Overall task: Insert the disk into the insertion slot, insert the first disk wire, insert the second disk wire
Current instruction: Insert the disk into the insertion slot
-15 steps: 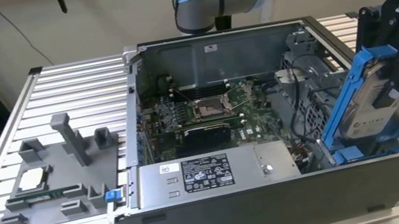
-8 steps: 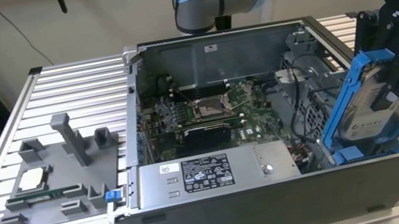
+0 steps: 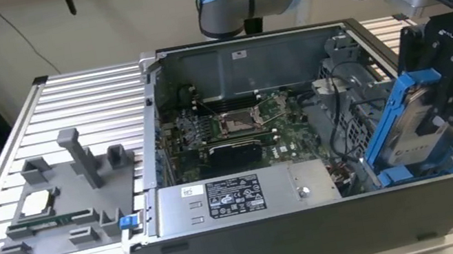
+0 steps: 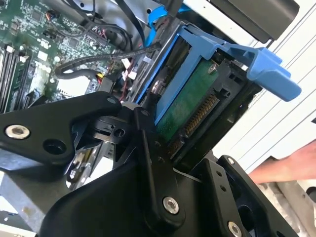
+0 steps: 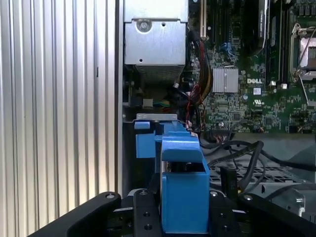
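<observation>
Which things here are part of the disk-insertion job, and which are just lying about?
Job:
- the disk in its blue carrier, tilted, gripped by the gripper
- the insertion slot beneath its lower end

Lying about:
- processor chip and memory stick on the grey fixture
- power supply
- a person's hand

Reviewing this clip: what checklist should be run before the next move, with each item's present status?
1. Tool shut on the disk: ok.
2. Disk seated in the insertion slot: not ok, it stands tilted, upper end above the computer case.
3. Black cables clear of the disk: cannot tell.
4. Person's hand away from the tool: not ok, near it in the second wrist view.
5. Wires in the disk's connector: not ok, bare.
</observation>
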`<state>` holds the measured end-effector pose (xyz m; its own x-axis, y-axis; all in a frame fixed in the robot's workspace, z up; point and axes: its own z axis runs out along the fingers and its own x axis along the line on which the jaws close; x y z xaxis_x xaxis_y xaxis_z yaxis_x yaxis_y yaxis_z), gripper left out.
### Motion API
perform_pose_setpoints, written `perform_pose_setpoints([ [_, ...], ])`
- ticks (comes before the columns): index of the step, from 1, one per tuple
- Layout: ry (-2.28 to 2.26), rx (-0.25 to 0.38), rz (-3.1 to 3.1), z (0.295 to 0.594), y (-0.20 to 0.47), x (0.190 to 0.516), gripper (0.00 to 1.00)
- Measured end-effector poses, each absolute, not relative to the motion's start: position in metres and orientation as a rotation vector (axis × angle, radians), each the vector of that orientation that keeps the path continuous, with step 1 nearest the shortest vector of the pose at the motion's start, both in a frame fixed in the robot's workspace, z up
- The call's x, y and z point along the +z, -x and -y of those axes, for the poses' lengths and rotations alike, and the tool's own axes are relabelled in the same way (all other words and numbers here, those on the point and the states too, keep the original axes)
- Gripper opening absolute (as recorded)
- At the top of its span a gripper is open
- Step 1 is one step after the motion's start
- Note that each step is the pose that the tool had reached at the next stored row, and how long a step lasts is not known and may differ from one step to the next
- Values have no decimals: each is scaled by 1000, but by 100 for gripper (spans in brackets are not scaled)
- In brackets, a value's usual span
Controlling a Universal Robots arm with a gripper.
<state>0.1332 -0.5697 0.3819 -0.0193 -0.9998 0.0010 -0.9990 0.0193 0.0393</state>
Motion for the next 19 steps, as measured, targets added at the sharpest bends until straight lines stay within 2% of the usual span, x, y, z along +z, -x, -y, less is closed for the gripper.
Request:
perform_pose_setpoints([
  [7, -2180, -43, 2222, 570, -133, 380, 0],
  [8, -2180, -43, 2222, 570, -133, 380, 100],
  [19, -2178, -45, 2220, 570, -133, 395, 100],
])
